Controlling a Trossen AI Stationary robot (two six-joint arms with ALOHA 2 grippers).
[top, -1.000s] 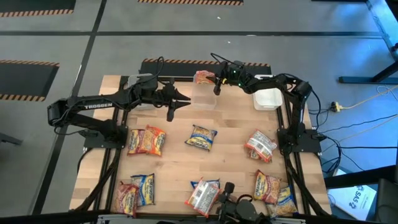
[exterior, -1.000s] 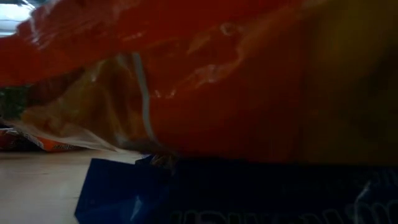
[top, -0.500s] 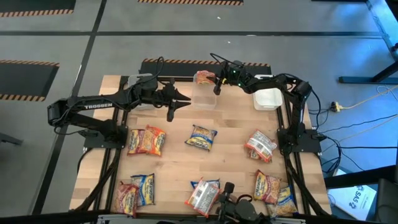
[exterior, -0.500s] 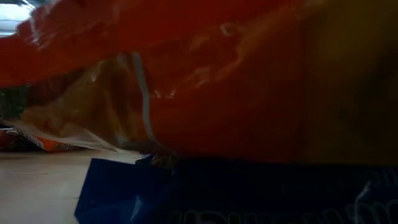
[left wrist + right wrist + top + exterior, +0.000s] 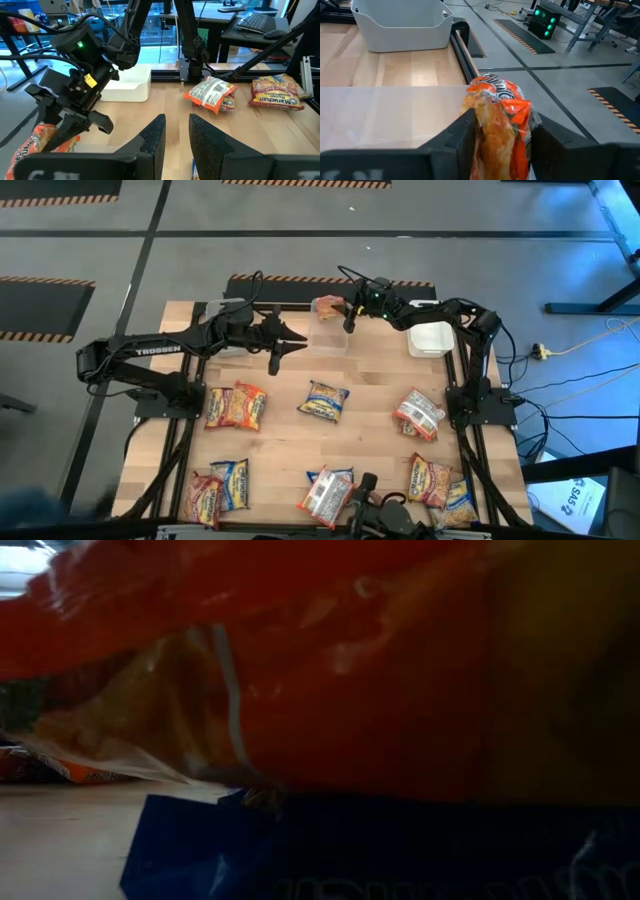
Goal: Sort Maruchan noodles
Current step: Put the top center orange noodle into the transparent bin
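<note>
Wooden table [image 5: 370,415] from above: about ten noodle packets [image 5: 323,399] lie loose, so sorting's barely begun. Right gripper [image 5: 343,308] hovers at the clear bin [image 5: 328,332]; left gripper [image 5: 285,346] waits nearby. Low view is just wrapper up close. Left wrist view: its fingers [image 5: 152,141] sit slightly apart, empty. Right wrist view: fingers [image 5: 462,132] flank an orange packet [image 5: 499,117], grip maybe loosening, can't tell.
</note>
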